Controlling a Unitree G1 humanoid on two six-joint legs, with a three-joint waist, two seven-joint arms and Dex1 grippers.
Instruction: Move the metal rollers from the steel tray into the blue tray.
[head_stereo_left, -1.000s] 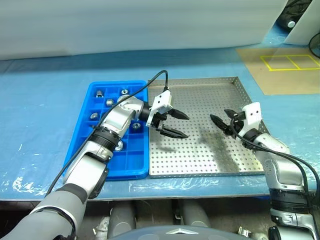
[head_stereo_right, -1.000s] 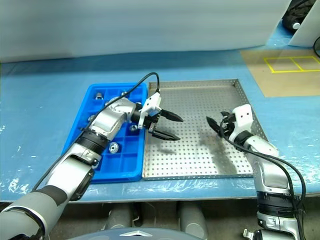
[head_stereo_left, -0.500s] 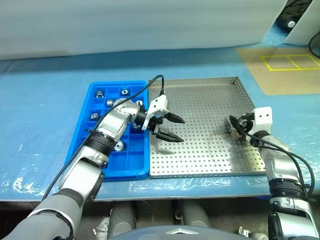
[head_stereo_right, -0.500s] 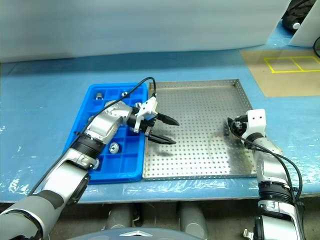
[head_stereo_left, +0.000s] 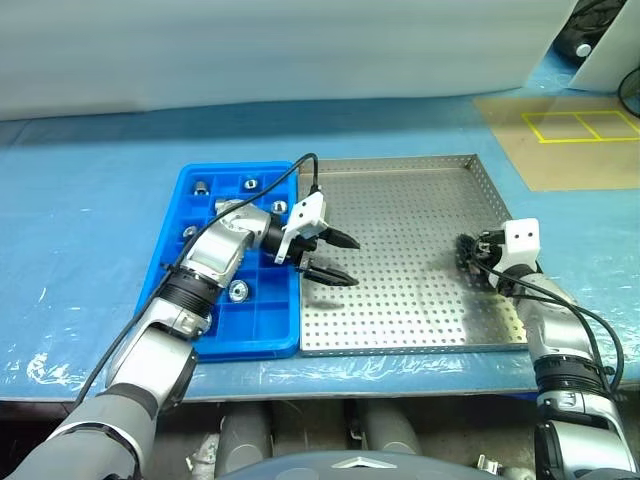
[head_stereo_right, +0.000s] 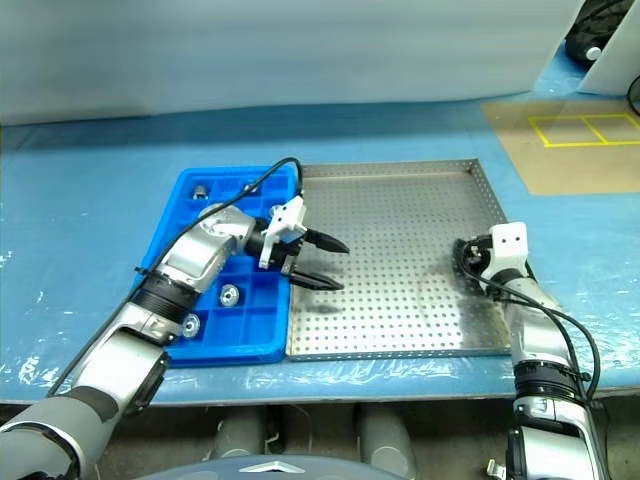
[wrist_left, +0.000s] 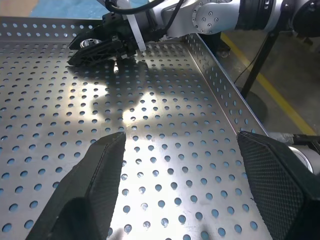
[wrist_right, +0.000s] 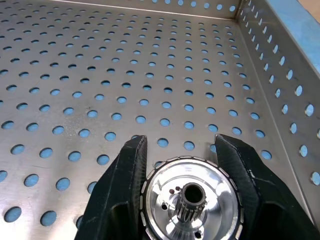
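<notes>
My right hand (wrist_right: 182, 165) is clamped on a metal roller (wrist_right: 189, 200) — it sits between the fingers, low over the steel tray (head_stereo_left: 420, 200) near its right rim. My left hand (head_stereo_left: 335, 258) hangs wide and empty by the blue tray (head_stereo_left: 262, 335), which holds several rollers.

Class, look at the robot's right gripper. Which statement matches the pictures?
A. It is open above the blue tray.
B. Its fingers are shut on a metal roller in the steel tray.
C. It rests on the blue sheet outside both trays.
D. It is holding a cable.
B: the right gripper has both fingers against a shiny metal roller over the steel tray.
</notes>
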